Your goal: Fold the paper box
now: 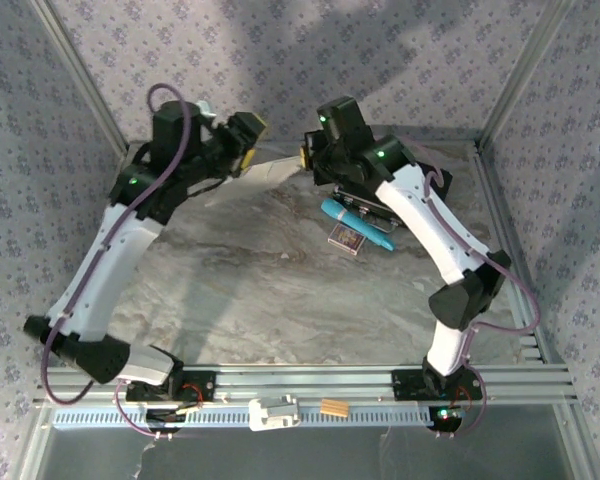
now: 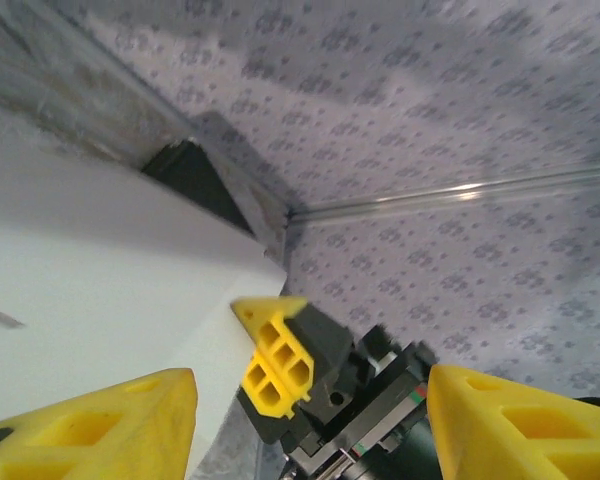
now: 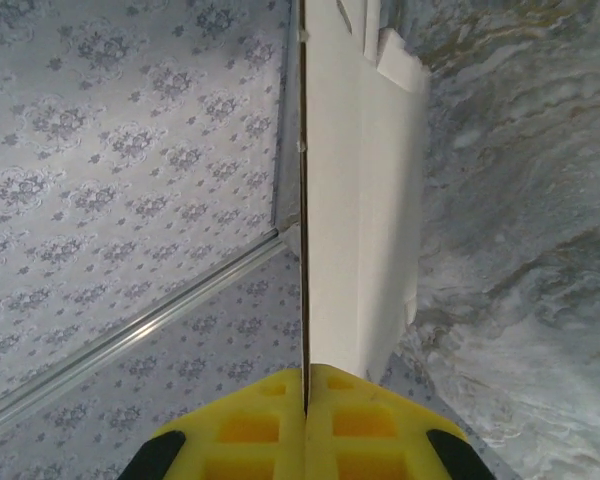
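Grey marbled table (image 1: pixel 280 300) stretched out from the arm bases. Further back, your right pincer (image 3: pixel 305 385) was clenched on the edge of the plain white die-cut cardboard paper box (image 3: pixel 360 200), holding it raised off the table toward the far wall. Your left pincer (image 2: pixel 308 385) stood released, its yellow fingers (image 2: pixel 90 425) spread wide beside the sheet. You had little done, I judged: the sheet looked mostly flat, so nearly every flap and tab remained to crease and tuck.
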Controlling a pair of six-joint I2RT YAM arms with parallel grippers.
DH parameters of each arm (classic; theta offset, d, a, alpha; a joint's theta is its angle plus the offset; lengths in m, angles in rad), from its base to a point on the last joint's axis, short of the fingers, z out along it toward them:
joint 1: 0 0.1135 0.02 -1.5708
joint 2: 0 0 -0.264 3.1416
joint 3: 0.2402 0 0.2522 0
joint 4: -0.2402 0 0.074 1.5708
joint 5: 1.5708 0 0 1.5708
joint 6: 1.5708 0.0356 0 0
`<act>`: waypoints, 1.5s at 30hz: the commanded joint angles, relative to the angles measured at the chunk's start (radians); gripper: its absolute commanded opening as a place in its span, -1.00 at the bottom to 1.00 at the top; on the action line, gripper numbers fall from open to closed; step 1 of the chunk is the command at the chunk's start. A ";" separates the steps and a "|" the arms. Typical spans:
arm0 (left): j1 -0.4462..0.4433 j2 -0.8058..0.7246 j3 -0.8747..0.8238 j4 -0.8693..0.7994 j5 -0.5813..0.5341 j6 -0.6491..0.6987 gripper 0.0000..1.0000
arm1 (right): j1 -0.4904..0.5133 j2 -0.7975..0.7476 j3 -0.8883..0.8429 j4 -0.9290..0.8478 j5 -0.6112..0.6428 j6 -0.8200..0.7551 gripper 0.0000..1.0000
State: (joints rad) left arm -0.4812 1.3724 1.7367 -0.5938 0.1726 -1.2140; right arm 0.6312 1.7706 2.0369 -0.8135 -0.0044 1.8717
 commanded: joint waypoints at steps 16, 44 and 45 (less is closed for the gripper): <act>0.401 -0.204 -0.763 0.360 0.308 0.032 -0.49 | -0.046 -0.056 0.013 -0.146 -0.082 0.141 -1.00; 0.371 -0.215 -0.930 0.664 0.419 -0.011 -0.18 | -0.046 0.016 0.064 -0.202 -0.145 0.167 -1.00; 0.370 -0.221 -0.928 0.657 0.412 -0.006 -0.17 | -0.046 0.016 0.065 -0.202 -0.143 0.167 -1.00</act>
State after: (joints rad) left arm -0.1055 1.1618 0.7952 0.0196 0.5827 -1.2285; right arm 0.5880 1.7805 2.0884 -1.0035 -0.1402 2.0094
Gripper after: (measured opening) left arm 0.411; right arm 0.060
